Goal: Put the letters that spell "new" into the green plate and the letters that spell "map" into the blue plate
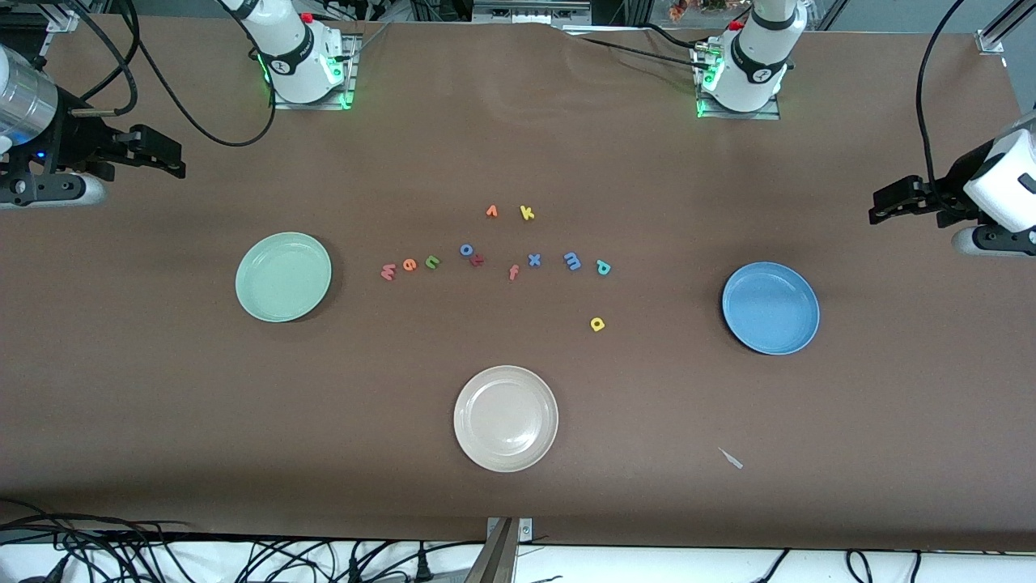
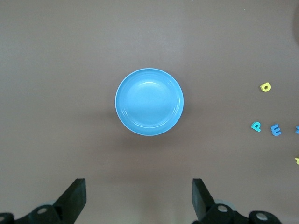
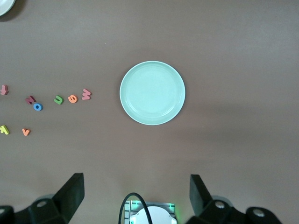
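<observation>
Nearest your front camera sits the beige plate [image 1: 506, 429], on the brown tabletop [image 1: 809, 486], with a small pale scrap [image 1: 731, 458] lying toward the left arm's end. Farther from the camera you see the green plate [image 1: 283, 277] toward the right arm's end and the blue plate [image 1: 770, 308] toward the left arm's end, well apart, neither holding a letter. Between them runs a loose row of foam letters. Closest to the green plate lie the pink w [image 1: 388, 272], the orange e [image 1: 409, 263] and the green n [image 1: 433, 261], side by side. Then come the blue o [image 1: 466, 249] touching a dark red letter [image 1: 477, 260], the pink f [image 1: 513, 272] and the blue x [image 1: 534, 259]. Next are the blue m [image 1: 572, 260] and the teal p [image 1: 603, 267] just beside it, with the yellow a [image 1: 597, 324] alone, nearer the camera than the p. Farthest from the camera lie a small orange letter [image 1: 491, 211] and the yellow k [image 1: 527, 213]. Your left gripper [image 2: 138, 198] hangs high over the tabletop beside the blue plate, jaws wide open and holding nothing. Your right gripper [image 3: 135, 196] hangs high beside the green plate, jaws likewise wide open and holding nothing.
</observation>
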You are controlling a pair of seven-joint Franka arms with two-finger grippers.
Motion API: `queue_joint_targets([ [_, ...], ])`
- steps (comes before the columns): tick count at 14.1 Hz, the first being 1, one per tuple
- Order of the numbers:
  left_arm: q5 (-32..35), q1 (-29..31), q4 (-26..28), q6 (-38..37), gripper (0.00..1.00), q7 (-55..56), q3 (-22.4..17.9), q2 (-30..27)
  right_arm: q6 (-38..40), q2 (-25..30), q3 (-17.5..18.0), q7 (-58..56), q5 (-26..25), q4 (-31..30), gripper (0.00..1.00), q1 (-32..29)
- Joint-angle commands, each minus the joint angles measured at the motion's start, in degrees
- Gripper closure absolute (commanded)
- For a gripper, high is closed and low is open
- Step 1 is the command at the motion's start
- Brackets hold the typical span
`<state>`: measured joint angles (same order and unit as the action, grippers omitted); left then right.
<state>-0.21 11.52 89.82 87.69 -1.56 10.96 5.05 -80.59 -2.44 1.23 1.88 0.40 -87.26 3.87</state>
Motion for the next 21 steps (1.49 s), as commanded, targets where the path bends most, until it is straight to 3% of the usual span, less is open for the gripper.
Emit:
queue_joint_targets([
  [1, 1.2, 0.4, 0.4, 0.8, 0.0, -0.4, 0.5, -0.3, -0.4, 0.5, 0.2, -0.6, 0.6, -0.5, 0.0, -0.1],
  [21, 1.2, 0.4, 1.1, 1.6, 0.0, -0.2, 0.6, -0.5, -0.6, 0.9, 0.5, -0.6, 0.5, -1.6, 0.0, -0.1],
])
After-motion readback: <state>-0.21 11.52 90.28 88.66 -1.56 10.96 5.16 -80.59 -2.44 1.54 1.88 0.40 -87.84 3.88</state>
